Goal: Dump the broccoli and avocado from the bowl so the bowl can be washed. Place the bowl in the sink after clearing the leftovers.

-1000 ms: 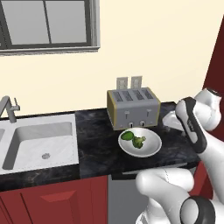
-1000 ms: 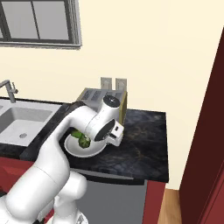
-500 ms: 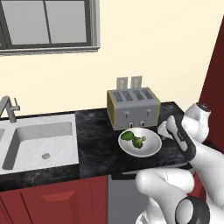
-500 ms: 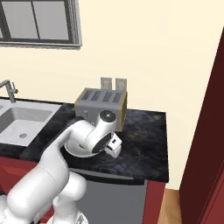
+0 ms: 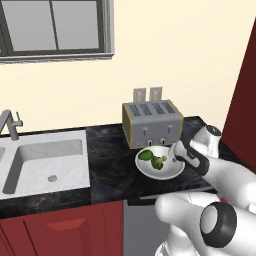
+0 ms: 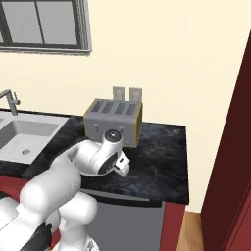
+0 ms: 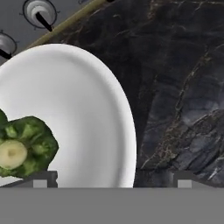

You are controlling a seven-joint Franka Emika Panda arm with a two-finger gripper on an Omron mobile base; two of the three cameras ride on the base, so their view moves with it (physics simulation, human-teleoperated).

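The white bowl (image 5: 170,171) sits on the dark counter in front of the toaster. In it lie the lumpy broccoli (image 5: 159,162) and the smooth dark avocado (image 5: 145,155). My gripper (image 5: 175,152) hovers low at the bowl's right edge, open. In the hand view the bowl (image 7: 83,100) spreads across the left, with the broccoli (image 7: 26,148) at its lower left. The gripper (image 7: 114,181) has its two tips wide apart, and the bowl's right rim lies between them. Nothing is held. In the right base view my arm hides the bowl.
A silver toaster (image 5: 152,123) stands close behind the bowl, its knobs (image 7: 39,11) showing in the hand view. The light grey sink (image 5: 75,181) with its faucet (image 5: 10,125) lies to the left. A dark red cabinet wall (image 5: 245,95) rises on the right.
The hand has come down and moved left, from beside the toaster to the bowl's right rim. Its jaws stayed open. Bowl and food have not moved.
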